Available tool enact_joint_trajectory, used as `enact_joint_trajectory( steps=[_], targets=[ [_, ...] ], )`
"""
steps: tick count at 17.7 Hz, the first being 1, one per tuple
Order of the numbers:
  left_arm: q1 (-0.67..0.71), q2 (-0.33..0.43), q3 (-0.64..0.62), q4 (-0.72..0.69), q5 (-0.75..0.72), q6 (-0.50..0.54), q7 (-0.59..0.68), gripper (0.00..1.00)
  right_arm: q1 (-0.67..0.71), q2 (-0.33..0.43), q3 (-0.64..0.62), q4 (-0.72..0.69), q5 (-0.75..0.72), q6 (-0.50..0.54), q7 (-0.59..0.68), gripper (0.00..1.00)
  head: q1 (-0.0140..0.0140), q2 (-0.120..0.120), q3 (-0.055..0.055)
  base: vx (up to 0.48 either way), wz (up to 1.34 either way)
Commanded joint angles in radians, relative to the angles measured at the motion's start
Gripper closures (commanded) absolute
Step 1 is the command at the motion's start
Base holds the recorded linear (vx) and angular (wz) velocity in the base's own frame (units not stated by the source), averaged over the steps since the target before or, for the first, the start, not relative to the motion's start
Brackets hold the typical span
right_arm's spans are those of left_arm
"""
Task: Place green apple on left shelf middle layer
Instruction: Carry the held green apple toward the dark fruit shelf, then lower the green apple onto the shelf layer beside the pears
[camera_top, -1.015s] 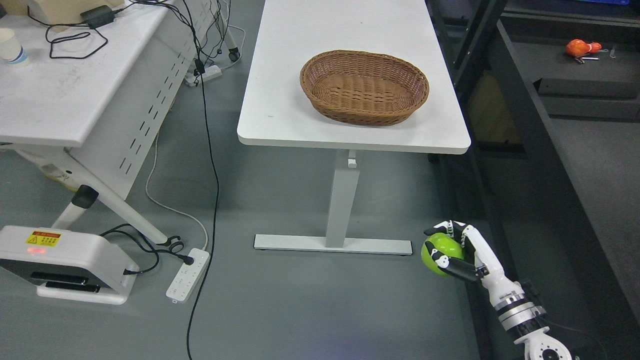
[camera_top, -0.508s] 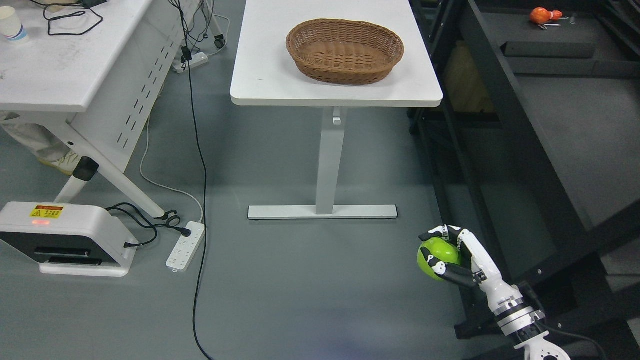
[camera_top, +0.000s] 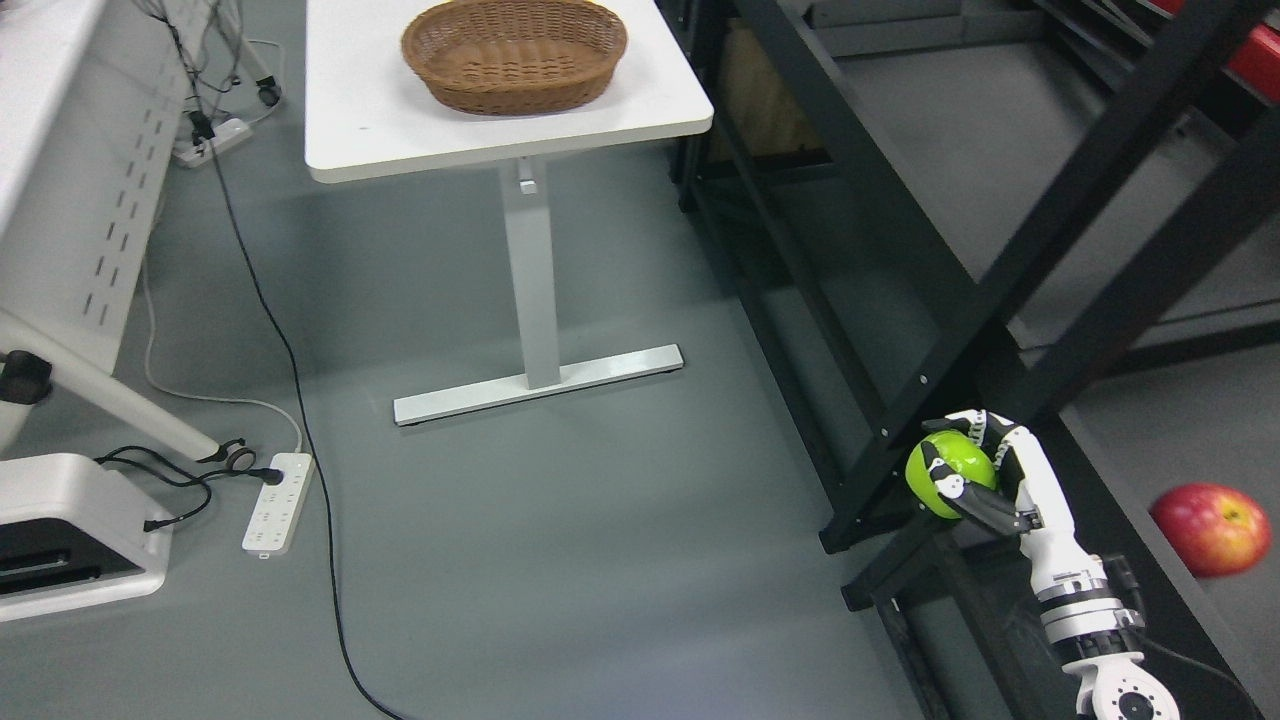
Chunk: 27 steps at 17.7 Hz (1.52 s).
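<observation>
My right hand (camera_top: 965, 465) rises from the lower right with its white and black fingers (camera_top: 950, 485) curled around a bright green apple (camera_top: 945, 467). It holds the apple in front of a black post of the dark shelf unit (camera_top: 1010, 300), near that unit's front corner. A grey shelf layer (camera_top: 1000, 150) stretches away on the right behind the posts. The left arm does not show.
A red apple (camera_top: 1211, 529) lies on a shelf board at the right edge. A white table (camera_top: 360, 110) with a wicker basket (camera_top: 514, 53) stands at the top. A power strip (camera_top: 278, 489), cables and a white device (camera_top: 60, 535) lie on the floor at left.
The whole picture has shifted left and up as the camera turned right, bringing more of the shelf unit and a red apple into view. My right hand still grips the green apple.
</observation>
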Motion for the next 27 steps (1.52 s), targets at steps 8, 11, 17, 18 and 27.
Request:
enact_joint_trajectory(
  steps=[8,11,17,18,27],
  targets=[
    [0.000,0.017,0.000,0.000,0.000,-0.001,-0.001,0.00,-0.188,0.043,-0.136,-0.001,0.192,0.120,-0.181,0.96,0.0000,0.000,0.000,-0.143,-0.60],
    [0.000,0.017,0.000,0.000,0.000,-0.001,0.001,0.00,-0.223,0.044,-0.136,0.000,0.199,0.119,-0.200,0.96,0.0000,0.000,0.000,-0.100,-0.68],
    [0.000,0.017,0.000,0.000,0.000,-0.001,0.001,0.00,-0.338,0.053,-0.132,0.075,0.297,0.125,-0.238,0.96,0.0000,0.000,0.000,-0.032,-0.52],
    [0.000,0.017,0.000,0.000,0.000,-0.001,0.001,0.00,-0.353,0.052,-0.130,0.089,0.310,0.126,-0.241,0.96,0.0000,0.000,0.000,0.018,-0.39],
    [0.000,0.017,0.000,0.000,0.000,-0.001,0.001,0.00,-0.536,0.069,-0.012,0.354,0.568,0.186,-0.275,0.94,0.0000,0.000,0.000,0.019,-0.24]
  ],
)
